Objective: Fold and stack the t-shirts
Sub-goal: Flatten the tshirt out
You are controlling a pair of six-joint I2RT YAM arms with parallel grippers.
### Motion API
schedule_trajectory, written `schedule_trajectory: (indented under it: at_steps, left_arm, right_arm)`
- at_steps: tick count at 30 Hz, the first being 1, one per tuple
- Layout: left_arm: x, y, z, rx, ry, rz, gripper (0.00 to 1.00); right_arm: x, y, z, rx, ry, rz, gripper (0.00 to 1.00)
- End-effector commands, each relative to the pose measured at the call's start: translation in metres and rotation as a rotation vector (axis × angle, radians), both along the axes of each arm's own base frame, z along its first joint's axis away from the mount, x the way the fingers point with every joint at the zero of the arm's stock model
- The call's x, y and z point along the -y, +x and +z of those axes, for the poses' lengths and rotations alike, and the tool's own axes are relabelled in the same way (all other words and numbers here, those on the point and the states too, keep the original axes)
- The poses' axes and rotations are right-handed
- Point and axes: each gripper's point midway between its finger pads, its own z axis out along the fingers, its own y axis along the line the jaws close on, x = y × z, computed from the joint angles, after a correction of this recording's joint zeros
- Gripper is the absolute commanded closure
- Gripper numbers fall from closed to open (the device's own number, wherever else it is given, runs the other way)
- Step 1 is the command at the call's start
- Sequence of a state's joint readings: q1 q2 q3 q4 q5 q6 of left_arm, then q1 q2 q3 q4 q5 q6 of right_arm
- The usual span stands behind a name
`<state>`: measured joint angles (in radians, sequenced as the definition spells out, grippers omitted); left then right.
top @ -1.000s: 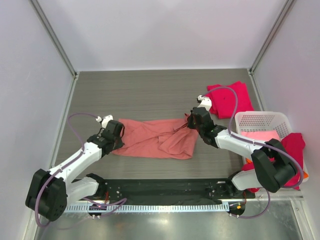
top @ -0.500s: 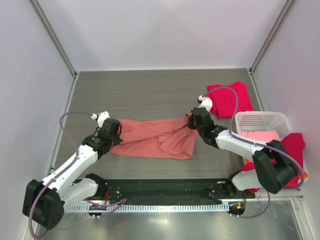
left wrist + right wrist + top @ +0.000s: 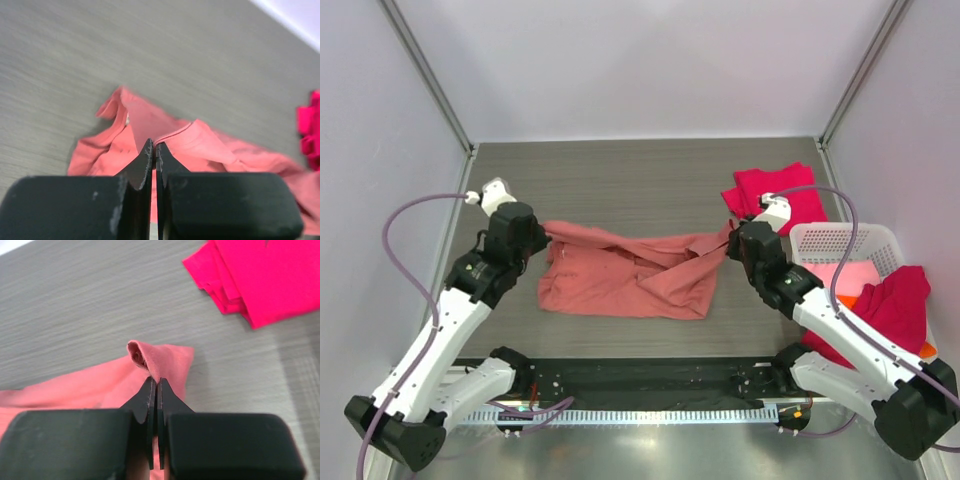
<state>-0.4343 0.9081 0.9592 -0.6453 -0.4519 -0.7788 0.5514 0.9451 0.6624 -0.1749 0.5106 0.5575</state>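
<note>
Salmon-pink t-shirt lies crumpled across the middle of the table in the top view. Its long axis runs left to right, drawn between the left gripper at its left end and the right gripper at its right end, so each arm is nearest its own end. A folded crimson-red t-shirt sits at upper right.

In the left wrist view, the left gripper is pinched closed on a cloth edge, and the shirt spreads away to the right.

In the right wrist view, the right gripper is clamped on a rolled corner, with the cloth trailing to lower left.
</note>
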Motion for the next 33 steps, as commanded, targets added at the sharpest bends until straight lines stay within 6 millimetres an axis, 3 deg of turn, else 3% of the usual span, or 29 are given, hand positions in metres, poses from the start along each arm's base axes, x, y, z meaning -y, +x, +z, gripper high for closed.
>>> schedule_trajectory:
  at_steps: [1,6,9,11,14,16,17,22,23,26,31,32,33]
  left_arm:
    - [-0.022,-0.006,0.043,0.059,0.036,0.065,1.0]
    - [-0.063,-0.024,0.107,0.153,0.14,0.165,1.0]
    - [-0.082,-0.034,0.132,0.182,0.196,0.213,1.0]
    - [-0.085,-0.038,0.136,0.186,0.21,0.214,1.0]
    - [-0.086,-0.043,0.134,0.192,0.214,0.2,1.0]
    - [-0.08,-0.042,0.126,0.192,0.21,0.163,1.0]
    - [-0.078,-0.041,0.115,0.175,0.217,0.147,1.0]
    - [-0.07,-0.033,0.094,0.14,0.238,0.095,1.0]
    - [-0.069,-0.032,0.092,0.133,0.248,0.088,1.0]
    - [-0.065,-0.025,0.085,0.106,0.266,0.066,1.0]
    - [-0.062,-0.021,0.081,0.077,0.283,0.045,1.0]
    - [-0.062,-0.021,0.081,0.078,0.284,0.045,1.0]
    - [-0.062,-0.021,0.079,0.076,0.287,0.048,1.0]
  right_arm:
    - [0.016,-0.01,0.002,-0.017,-0.005,-0.061,0.99]
    - [0.036,-0.019,0.008,-0.011,0.027,-0.176,0.99]
    - [0.044,-0.026,-0.001,-0.04,0.054,-0.236,0.99]
    - [0.045,-0.033,-0.019,-0.078,0.059,-0.242,0.99]
    - [0.048,-0.041,-0.042,-0.114,0.082,-0.262,0.96]
    - [0.041,-0.046,-0.055,-0.157,0.077,-0.213,0.76]
    - [0.036,-0.047,-0.057,-0.165,0.079,-0.185,0.58]
    - [0.003,-0.056,-0.062,-0.208,0.089,0.056,0.39]
    - [-0.018,-0.062,-0.061,-0.221,0.117,0.188,0.34]
    - [-0.036,-0.076,-0.069,-0.309,0.162,0.272,0.34]
    - [-0.029,-0.098,-0.104,-0.432,0.207,0.203,0.39]
    - [-0.027,-0.103,-0.11,-0.448,0.214,0.19,0.5]
    - [-0.026,-0.105,-0.114,-0.456,0.238,0.157,0.52]
